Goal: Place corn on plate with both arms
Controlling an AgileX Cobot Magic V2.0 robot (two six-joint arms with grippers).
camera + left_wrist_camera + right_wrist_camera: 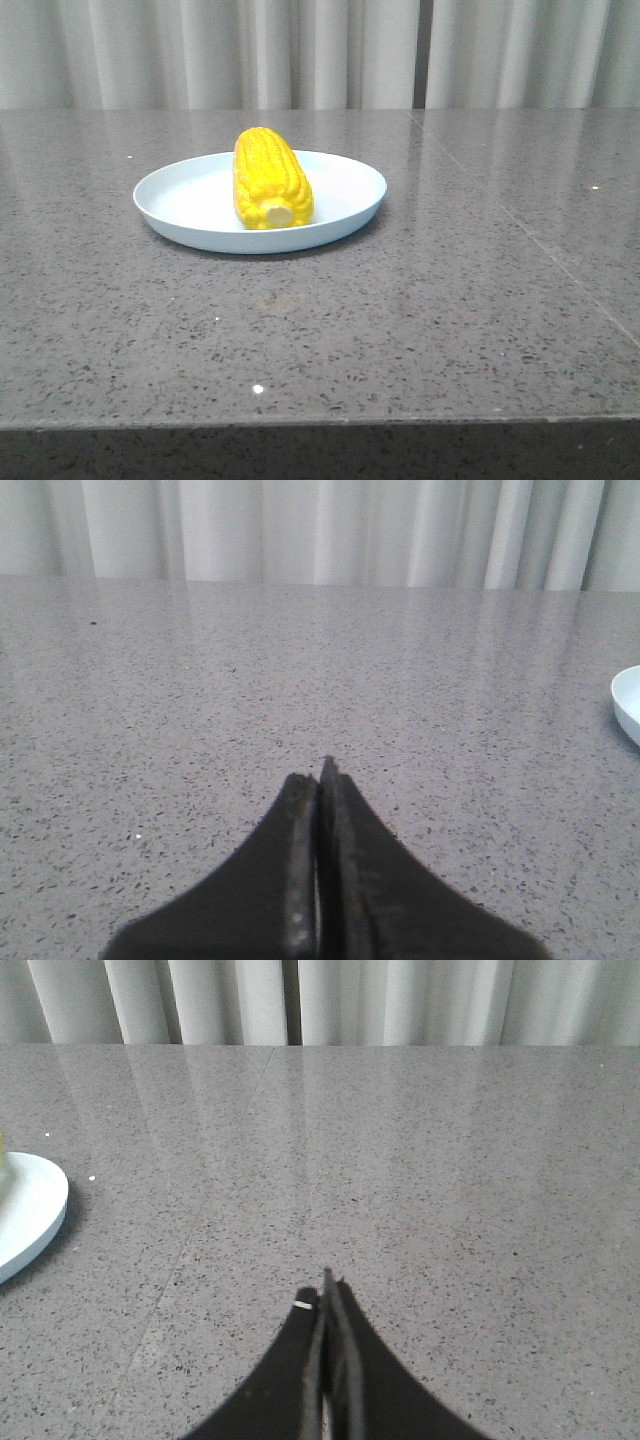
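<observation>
The yellow corn (270, 178) lies on the pale blue-white plate (185, 200) at the middle left of the table, its pale stub end toward the front. No gripper shows in the front view. In the left wrist view my left gripper (322, 772) is shut and empty over bare table, with the plate's rim (627, 702) at the frame's edge. In the right wrist view my right gripper (328, 1285) is shut and empty, with the plate's edge (30, 1215) off to the side and a sliver of the corn (3, 1155) above it.
The grey speckled stone table (450, 300) has a front edge near the bottom of the front view. A seam line (520, 225) runs across its right part. Pale curtains (320, 50) hang behind the table.
</observation>
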